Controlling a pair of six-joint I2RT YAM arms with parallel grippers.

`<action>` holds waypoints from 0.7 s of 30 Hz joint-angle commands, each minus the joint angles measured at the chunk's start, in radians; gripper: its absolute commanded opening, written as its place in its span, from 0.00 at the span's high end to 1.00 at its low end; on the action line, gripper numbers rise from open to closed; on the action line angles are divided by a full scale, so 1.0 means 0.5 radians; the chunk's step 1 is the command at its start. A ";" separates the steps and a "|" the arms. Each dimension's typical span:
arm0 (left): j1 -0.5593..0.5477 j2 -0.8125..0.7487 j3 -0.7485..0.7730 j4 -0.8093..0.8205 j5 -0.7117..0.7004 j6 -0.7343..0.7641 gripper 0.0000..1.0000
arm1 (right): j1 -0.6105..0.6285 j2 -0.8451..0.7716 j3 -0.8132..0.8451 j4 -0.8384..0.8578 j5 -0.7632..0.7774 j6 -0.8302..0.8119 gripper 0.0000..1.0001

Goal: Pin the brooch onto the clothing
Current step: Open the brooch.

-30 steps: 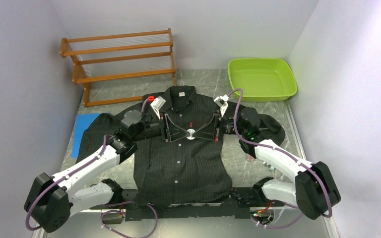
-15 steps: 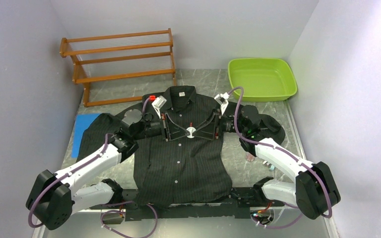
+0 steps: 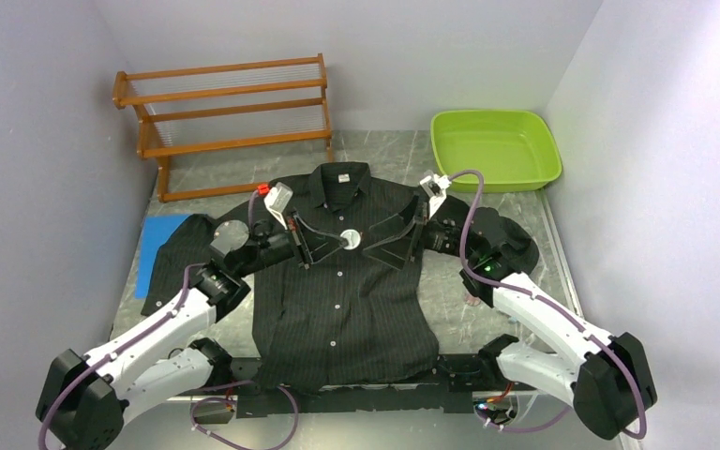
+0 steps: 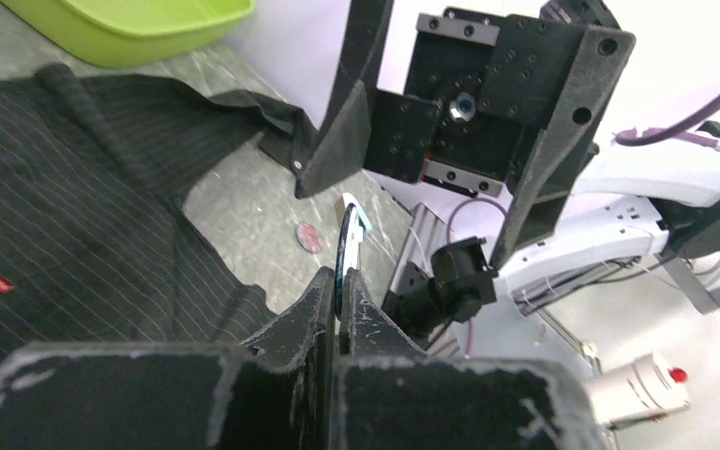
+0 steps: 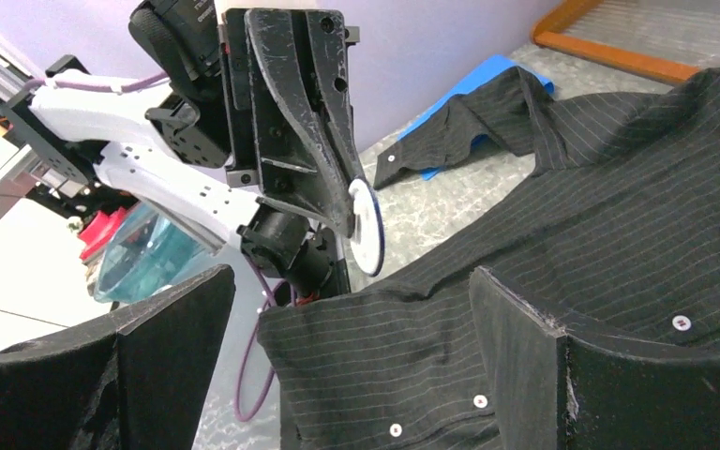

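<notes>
The clothing (image 3: 342, 281), a black pinstriped shirt with white buttons, lies flat and face up on the table. Above its chest my left gripper (image 3: 342, 241) is shut on the brooch (image 3: 350, 240), a small white round disc. In the left wrist view the brooch (image 4: 347, 239) stands edge-on, pinched between my fingertips (image 4: 323, 295). My right gripper (image 3: 382, 239) hovers just right of the brooch, open, with nothing in it. From the right wrist, the brooch (image 5: 367, 225) shows beyond my wide-open right gripper (image 5: 352, 281), over the clothing (image 5: 572, 234).
A wooden rack (image 3: 230, 117) stands at the back left and a green basin (image 3: 495, 148) at the back right. A blue cloth (image 3: 159, 239) lies under the shirt's left sleeve. A small pink object (image 3: 473, 298) rests on the table by the right arm.
My right gripper has opened, let go of the brooch and risen a little. My left gripper has shut on the brooch and shifted it slightly left and up.
</notes>
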 commanded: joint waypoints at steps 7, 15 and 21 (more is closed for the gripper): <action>0.008 -0.208 0.028 0.107 -0.202 0.239 0.97 | 0.141 0.145 -0.036 0.611 0.216 0.357 0.10; 0.010 -0.241 0.026 0.123 -0.154 0.199 0.97 | 0.200 0.405 0.081 0.961 0.160 0.535 0.29; 0.010 -0.269 0.041 0.061 -0.161 0.206 0.97 | 0.272 0.449 0.142 0.947 0.183 0.504 0.46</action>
